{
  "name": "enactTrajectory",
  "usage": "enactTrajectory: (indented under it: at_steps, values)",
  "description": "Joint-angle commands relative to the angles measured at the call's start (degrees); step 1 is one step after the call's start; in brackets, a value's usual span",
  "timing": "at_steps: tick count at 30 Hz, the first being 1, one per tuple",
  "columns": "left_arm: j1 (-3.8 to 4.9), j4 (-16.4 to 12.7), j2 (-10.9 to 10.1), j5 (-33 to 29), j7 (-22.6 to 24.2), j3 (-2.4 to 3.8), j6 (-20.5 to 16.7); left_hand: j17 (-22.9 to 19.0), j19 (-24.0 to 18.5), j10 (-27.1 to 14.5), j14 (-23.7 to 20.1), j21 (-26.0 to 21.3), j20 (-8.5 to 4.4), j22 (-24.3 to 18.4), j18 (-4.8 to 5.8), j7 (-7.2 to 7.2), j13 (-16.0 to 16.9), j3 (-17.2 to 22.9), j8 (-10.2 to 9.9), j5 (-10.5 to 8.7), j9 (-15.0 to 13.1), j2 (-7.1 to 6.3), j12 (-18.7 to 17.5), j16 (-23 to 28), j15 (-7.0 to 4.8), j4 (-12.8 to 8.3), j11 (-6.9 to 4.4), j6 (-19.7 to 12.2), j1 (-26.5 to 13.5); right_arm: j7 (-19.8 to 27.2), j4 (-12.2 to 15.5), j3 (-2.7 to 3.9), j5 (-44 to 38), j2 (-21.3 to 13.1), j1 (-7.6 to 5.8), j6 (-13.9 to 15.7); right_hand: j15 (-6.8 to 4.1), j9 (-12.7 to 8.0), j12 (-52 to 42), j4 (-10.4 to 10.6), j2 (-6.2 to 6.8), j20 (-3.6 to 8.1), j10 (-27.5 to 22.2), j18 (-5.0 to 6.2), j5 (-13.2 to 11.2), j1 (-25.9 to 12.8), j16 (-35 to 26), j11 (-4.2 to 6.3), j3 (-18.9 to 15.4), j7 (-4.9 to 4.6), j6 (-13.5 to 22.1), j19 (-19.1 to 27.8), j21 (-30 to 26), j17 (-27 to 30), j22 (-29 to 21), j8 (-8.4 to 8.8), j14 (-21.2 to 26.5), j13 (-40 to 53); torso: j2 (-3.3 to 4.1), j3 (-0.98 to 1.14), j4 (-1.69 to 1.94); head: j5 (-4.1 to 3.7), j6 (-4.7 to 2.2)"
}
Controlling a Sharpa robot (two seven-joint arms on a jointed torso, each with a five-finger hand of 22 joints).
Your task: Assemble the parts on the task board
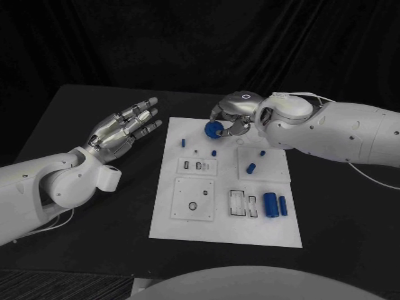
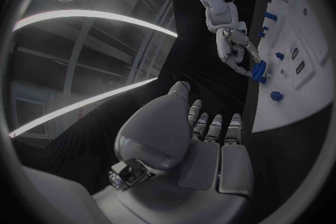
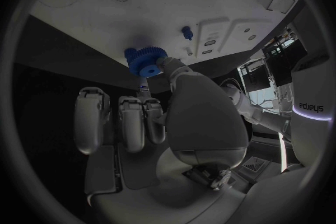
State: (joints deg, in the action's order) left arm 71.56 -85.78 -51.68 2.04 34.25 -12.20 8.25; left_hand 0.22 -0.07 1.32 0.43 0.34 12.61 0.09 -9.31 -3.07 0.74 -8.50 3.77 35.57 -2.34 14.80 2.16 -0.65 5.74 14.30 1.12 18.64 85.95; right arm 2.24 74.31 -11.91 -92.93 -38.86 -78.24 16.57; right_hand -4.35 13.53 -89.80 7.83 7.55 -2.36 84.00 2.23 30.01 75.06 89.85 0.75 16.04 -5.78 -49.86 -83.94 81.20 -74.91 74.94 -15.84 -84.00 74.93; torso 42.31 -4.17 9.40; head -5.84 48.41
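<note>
The right hand (image 1: 234, 117) pinches one blue gear (image 1: 212, 129) in its fingertips, held over the far edge of the white board (image 1: 227, 234) on the black tabletop (image 1: 74, 112). The left hand (image 1: 124, 131) hangs beside the board, fingers spread, holding nothing. Two blue cylinders (image 1: 274, 204) lie side by side near the board's right edge; about five smaller blue pieces are scattered farther up.

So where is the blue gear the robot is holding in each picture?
Head view: the gear is in the right hand, over the board's far edge.
Left wrist view: gear at the right hand's fingertips, beside the board.
Right wrist view: gear just above the fingers.
Shared landmark: the white board.
</note>
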Motion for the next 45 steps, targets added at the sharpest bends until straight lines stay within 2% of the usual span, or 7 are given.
enactTrajectory:
  at_steps: [1,8,15,19,29,34,45]
  values:
    - [-0.05,-0.07,0.16,0.07,0.47,0.05,0.94,0.08,0.07,0.05,-0.11,-0.34,0.48,-0.09,-0.98,-0.20,0.00,0.37,0.30,0.26,-0.03,0.18,0.11,-0.21,0.29,0.12,0.39,-0.10,0.54,1.25,-0.62,0.04,-0.35,0.63,0.31,-1.24,0.30,12.33,-0.20,0.18,-0.47,0.03,6.00,0.03,-0.34,0.12,0.15,-0.12,0.28,1.37,-1.61,-1.19,-0.27,-15.09,11.90,-4.39,-6.00,15.07,0.05,-0.08,-0.01,0.05,-0.06]
    - [-0.05,-0.03,0.24,0.07,0.38,0.05,1.03,0.08,0.07,0.05,-0.11,-0.34,0.49,-0.09,-0.98,-0.20,0.00,0.47,0.30,0.28,-0.03,0.18,0.11,-0.21,0.30,0.04,0.39,-0.12,0.60,1.63,-1.44,0.04,-0.35,1.67,0.75,-1.79,0.38,12.24,-0.20,0.14,-0.51,-0.03,6.00,0.09,-0.51,0.10,0.15,-0.21,0.36,1.26,-1.40,-1.04,-0.55,-15.09,11.82,-4.03,-6.00,15.07,0.07,0.06,0.06,0.09,-0.04]
    - [-0.06,0.03,0.30,0.07,0.25,0.05,1.14,0.08,0.07,0.05,-0.11,-0.34,0.49,-0.09,-0.98,-0.20,0.00,0.47,0.30,0.28,-0.03,0.18,0.11,-0.21,0.30,0.04,0.39,-0.12,0.60,1.64,-1.85,0.04,-0.35,2.17,1.12,-2.87,0.51,12.02,-0.20,0.10,-0.52,-0.14,6.00,0.20,-0.77,-0.02,0.15,-0.35,0.45,1.07,-1.05,-0.80,-1.02,-15.09,11.68,-3.33,-6.00,15.07,0.05,0.01,0.19,-0.03,0.05]
    - [-0.06,0.06,0.32,0.07,0.17,0.05,1.20,0.08,0.07,0.05,-0.11,-0.34,0.49,-0.09,-0.98,-0.20,0.00,0.47,0.30,0.28,-0.03,0.18,0.11,-0.21,0.30,0.04,0.39,-0.12,0.60,1.68,-1.97,0.04,-0.35,2.31,1.24,-3.26,0.70,11.32,-0.20,0.10,-0.48,-0.35,6.00,0.32,-1.32,-0.30,0.15,-0.54,0.63,0.78,0.04,-0.48,-1.65,-15.09,11.53,-1.47,-6.00,15.07,0.10,-0.03,0.11,-0.04,0.01]
    - [-0.06,0.15,0.35,0.07,-0.04,0.05,1.28,0.07,0.07,0.03,-0.12,-0.34,0.49,-0.09,-0.98,-0.23,0.00,0.62,0.30,0.31,-0.03,0.16,0.10,-0.19,0.31,-0.08,0.42,-0.16,0.66,1.08,-1.76,0.04,-0.35,2.34,1.36,-4.26,0.67,5.48,-0.20,-0.51,0.06,-0.42,6.00,0.53,-2.02,-0.66,0.15,-0.44,1.54,0.90,7.48,-0.09,-2.77,-15.09,11.37,8.33,-6.00,15.07,0.06,-0.06,0.01,0.03,0.08]
    - [-0.06,0.11,0.32,0.07,-0.13,0.05,1.37,0.07,0.07,0.03,-0.12,-0.34,0.49,-0.09,-0.98,-0.23,0.00,0.62,0.30,0.31,-0.03,0.16,0.10,-0.19,0.31,-0.08,0.42,-0.16,0.66,0.19,-2.29,0.04,-0.35,2.26,1.38,-4.58,0.73,4.05,-0.20,-1.00,-0.21,-0.44,6.00,0.81,-1.81,-0.46,0.15,-0.51,1.74,0.78,8.30,0.56,-4.12,-15.09,10.98,9.84,-6.00,15.07,0.05,-0.03,0.02,0.06,0.09]
    - [-0.06,0.11,0.23,0.07,-0.29,0.05,1.50,0.07,0.07,0.03,-0.12,-0.34,0.51,-0.09,-0.97,-0.29,0.00,0.82,0.34,0.38,-0.04,0.18,0.11,-0.19,0.31,-0.22,0.48,-0.08,0.74,-0.76,-2.01,0.04,-0.35,1.92,1.41,-4.94,0.86,2.29,-0.20,-1.16,-1.76,-0.55,6.00,1.02,0.51,-0.68,-0.26,-0.67,2.81,0.53,8.59,1.01,-5.19,-14.66,10.70,11.25,-5.84,15.07,0.03,-0.05,0.05,-0.05,0.14]
